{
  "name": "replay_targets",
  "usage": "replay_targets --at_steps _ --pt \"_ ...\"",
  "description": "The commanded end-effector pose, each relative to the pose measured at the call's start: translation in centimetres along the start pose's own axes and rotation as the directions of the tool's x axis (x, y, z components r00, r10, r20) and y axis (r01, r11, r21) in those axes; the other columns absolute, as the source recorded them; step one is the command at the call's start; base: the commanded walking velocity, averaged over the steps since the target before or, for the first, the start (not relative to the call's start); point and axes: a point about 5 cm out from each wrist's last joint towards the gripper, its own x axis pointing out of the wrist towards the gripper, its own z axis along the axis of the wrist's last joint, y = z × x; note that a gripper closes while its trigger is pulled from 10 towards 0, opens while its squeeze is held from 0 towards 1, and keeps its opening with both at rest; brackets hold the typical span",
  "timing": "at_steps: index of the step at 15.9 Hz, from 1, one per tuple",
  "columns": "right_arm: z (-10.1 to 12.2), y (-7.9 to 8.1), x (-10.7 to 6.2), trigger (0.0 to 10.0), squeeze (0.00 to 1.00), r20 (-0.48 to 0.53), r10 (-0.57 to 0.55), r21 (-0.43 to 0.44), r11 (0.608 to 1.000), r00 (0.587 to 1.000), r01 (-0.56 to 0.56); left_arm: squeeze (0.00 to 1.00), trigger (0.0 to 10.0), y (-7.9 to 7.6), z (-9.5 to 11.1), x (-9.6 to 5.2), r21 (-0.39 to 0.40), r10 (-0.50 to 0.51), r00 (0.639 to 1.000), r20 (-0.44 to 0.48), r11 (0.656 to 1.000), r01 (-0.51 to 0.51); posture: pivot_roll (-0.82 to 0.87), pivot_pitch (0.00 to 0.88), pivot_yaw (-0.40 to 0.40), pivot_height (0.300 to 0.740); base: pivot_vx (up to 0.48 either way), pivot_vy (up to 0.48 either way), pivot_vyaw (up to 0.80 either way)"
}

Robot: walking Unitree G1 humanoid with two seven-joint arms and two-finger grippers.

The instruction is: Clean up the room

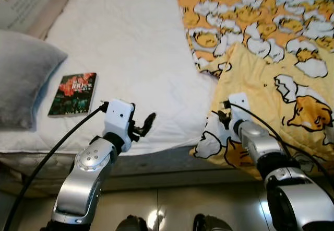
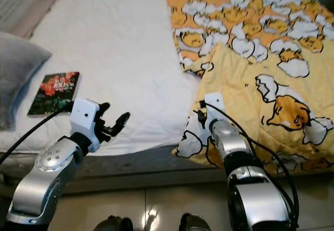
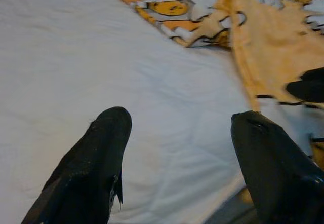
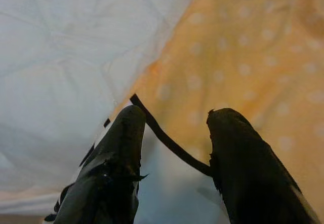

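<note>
A yellow blanket (image 1: 271, 58) printed with cartoon eggs covers the right half of the bed, its near corner folded over and hanging off the front edge. My right gripper (image 4: 177, 115) is open at that folded corner (image 1: 225, 117), fingers astride the blanket's black-lined border where it meets the white sheet (image 1: 130, 48). Over the sheet near the bed's front edge, my left gripper (image 1: 142, 126) hovers open and holds nothing. A dark book (image 1: 73, 94) with a red flower cover lies flat on the sheet at the left.
A grey pillow (image 1: 21, 74) rests at the bed's left edge beside the book. Another pale pillow (image 1: 26, 1) sits at the far left corner. Tiled floor (image 1: 172, 205) runs below the bed's front edge.
</note>
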Motion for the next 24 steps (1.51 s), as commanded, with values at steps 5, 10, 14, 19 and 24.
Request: replay_targets --at_steps 5,10,14,19,24 --pt "-0.6 0.1 0.3 10.0 1.0 -0.073 -0.018 -0.021 1.0 0.997 0.017 1.0 10.0 -2.4 1.6 -1.4 0.03 -0.31 0.95 -0.021 0.95 0.311 0.08 0.253 0.022 0.74 0.0 0.0 0.0" --pt "0.3 0.3 0.5 7.5 0.0 -0.054 -0.015 -0.008 1.0 0.998 0.015 1.0 10.0 -2.8 3.4 -2.9 0.104 -0.359 0.933 -0.036 0.927 0.361 0.12 0.339 0.025 0.74 0.0 0.0 0.0" --pt "0.9 0.3 0.6 0.0 0.0 -0.047 -0.011 -0.045 0.999 0.999 0.009 1.0 10.0 -2.6 3.8 -3.7 0.128 -0.347 0.936 -0.061 0.927 0.352 0.14 0.356 0.011 0.74 0.0 0.0 0.0" --pt "1.1 0.3 0.7 0.0 0.0 -0.038 -0.004 -0.051 0.999 0.999 0.002 1.0 10.0 -3.0 3.8 -4.0 0.126 -0.338 0.939 -0.063 0.93 0.344 0.13 0.329 0.003 0.74 0.0 0.0 0.0" --pt "0.9 0.6 0.7 0.0 0.0 -0.031 0.022 -0.05 0.998 0.999 -0.024 1.0 10.0 -2.8 4.0 -3.6 0.139 -0.325 0.944 -0.055 0.934 0.33 0.12 0.31 0.004 0.74 0.0 0.0 0.0"
